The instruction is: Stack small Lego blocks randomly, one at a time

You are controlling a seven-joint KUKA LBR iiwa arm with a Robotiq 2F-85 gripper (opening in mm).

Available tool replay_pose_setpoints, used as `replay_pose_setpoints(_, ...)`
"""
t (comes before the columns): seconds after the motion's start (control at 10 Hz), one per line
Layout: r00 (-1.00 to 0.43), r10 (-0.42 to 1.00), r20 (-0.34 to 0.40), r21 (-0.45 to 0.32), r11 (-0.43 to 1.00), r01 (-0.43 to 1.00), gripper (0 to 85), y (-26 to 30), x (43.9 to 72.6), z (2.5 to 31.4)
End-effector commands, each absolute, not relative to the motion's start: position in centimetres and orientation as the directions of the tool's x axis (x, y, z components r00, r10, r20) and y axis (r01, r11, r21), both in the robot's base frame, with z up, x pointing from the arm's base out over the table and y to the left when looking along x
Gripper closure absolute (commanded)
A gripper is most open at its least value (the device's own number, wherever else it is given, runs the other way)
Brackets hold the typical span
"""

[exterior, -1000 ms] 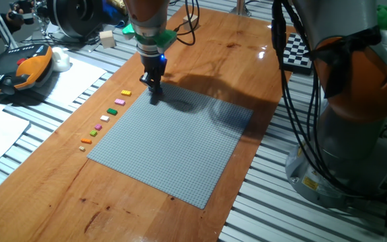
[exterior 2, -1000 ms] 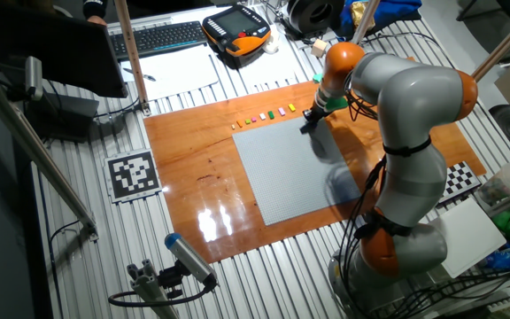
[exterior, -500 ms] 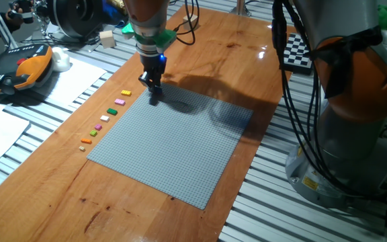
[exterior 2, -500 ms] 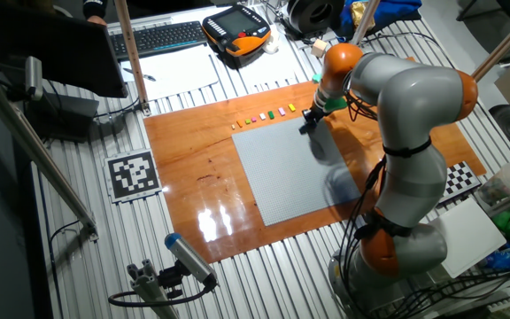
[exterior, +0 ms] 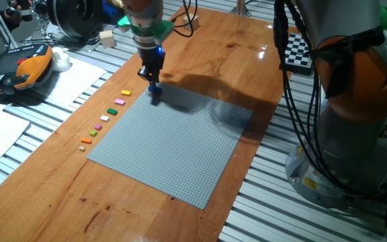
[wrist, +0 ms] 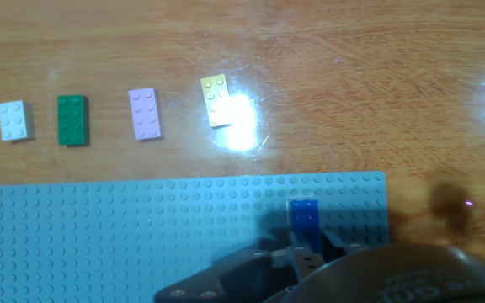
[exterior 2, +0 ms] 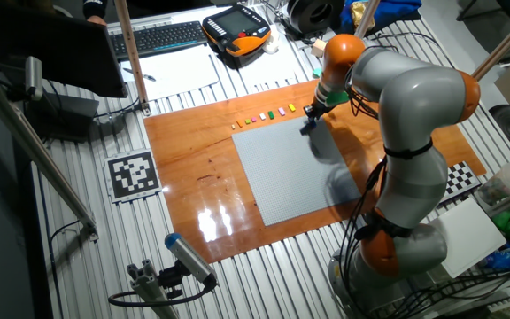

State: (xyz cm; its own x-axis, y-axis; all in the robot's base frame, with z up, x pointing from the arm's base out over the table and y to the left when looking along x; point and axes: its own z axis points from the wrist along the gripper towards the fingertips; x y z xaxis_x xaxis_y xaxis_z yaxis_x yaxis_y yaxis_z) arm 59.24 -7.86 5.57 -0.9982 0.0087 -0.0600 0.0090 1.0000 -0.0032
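Note:
A blue Lego block (exterior: 154, 88) lies at the far corner of the grey baseplate (exterior: 173, 148); the hand view shows the block (wrist: 304, 220) near the plate's (wrist: 99, 236) corner. My gripper (exterior: 154, 81) hangs just above it, also seen in the other fixed view (exterior 2: 308, 122). In the hand view the gripper (wrist: 303, 252) straddles the block's near end, and I cannot tell whether it holds it. Several loose blocks lie in a row on the wood beside the plate: yellow (wrist: 216, 100), pink (wrist: 145, 113), green (wrist: 72, 119), white (wrist: 15, 119). The row also shows in both fixed views (exterior: 106, 117).
A wooden cube (exterior: 107, 38) and an orange teach pendant (exterior: 25, 67) lie beyond the table's far left edge. A checkerboard (exterior: 294, 50) sits at the back right. The robot's base (exterior: 355, 134) stands to the right. A keyboard (exterior 2: 162, 37) and a marker tag (exterior 2: 133, 175) lie off the board.
The gripper has risen a little from the baseplate's corner, and the blue block now shows below its fingers. The row of loose blocks has not moved.

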Motion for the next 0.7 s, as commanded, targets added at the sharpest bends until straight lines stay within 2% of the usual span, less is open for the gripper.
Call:
replay_pose_setpoints(0.0, -0.998, 0.007, -0.063, -0.004, 1.0, 0.007, 85.0, -7.82, 59.3, 5.28)
replay_pose_setpoints(0.6, -0.997, 0.006, -0.077, -0.012, 1.0, 0.007, 85.0, -7.68, 59.3, 4.47)
